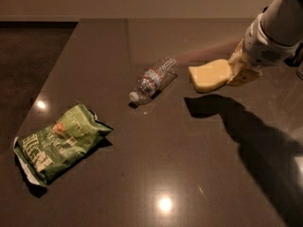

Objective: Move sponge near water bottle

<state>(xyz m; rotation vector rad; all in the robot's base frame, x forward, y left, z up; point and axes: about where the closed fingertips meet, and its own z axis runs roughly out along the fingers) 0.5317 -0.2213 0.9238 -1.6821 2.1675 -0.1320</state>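
The pale yellow sponge hangs above the dark table, held at its right end by my gripper, which is shut on it. The arm comes in from the upper right. The clear water bottle lies on its side on the table, white cap toward the lower left, red-and-white label at its middle. The sponge is a little to the right of the bottle's far end and apart from it. The sponge's shadow falls on the table just below it.
A green crinkled chip bag lies at the front left of the table. The table's left edge runs diagonally beside a dark floor. Light glares show on the tabletop.
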